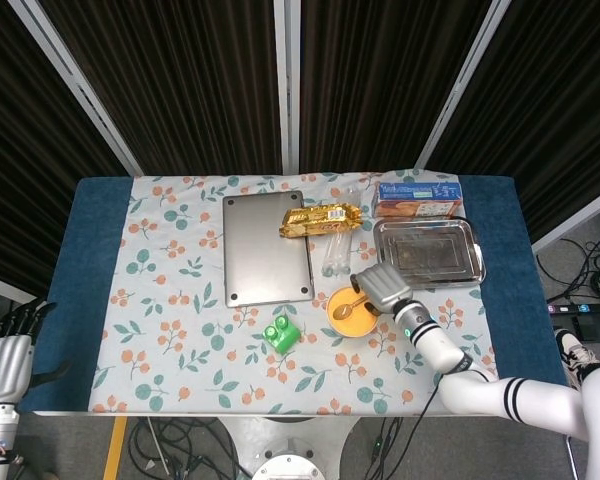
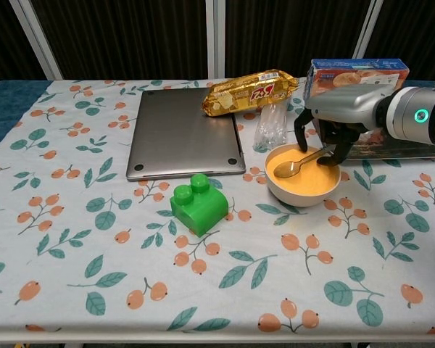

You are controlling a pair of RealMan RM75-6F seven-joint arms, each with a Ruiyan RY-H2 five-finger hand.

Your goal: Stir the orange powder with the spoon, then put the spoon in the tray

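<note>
The right robot hand (image 2: 326, 134) is gripping the spoon (image 2: 296, 164), its scoop resting in the orange powder (image 2: 308, 179). The left robot hand (image 1: 2, 362) is hanging beside the tabletop (image 1: 55, 300), fingers apart, holding nothing.

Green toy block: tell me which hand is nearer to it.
Right. The right hand holds the spoon over the bowl, just right of the green toy block; the left hand hangs off the table's left edge.

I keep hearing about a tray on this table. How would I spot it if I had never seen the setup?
Find the closed grey laptop in the middle of the flowered tablecloth, then look towards the right edge, past the bowl of orange powder that the right hand works over. The tray lies just behind that bowl, in front of a blue biscuit box. It is the only shiny metal rectangle with a raised rim.
</note>
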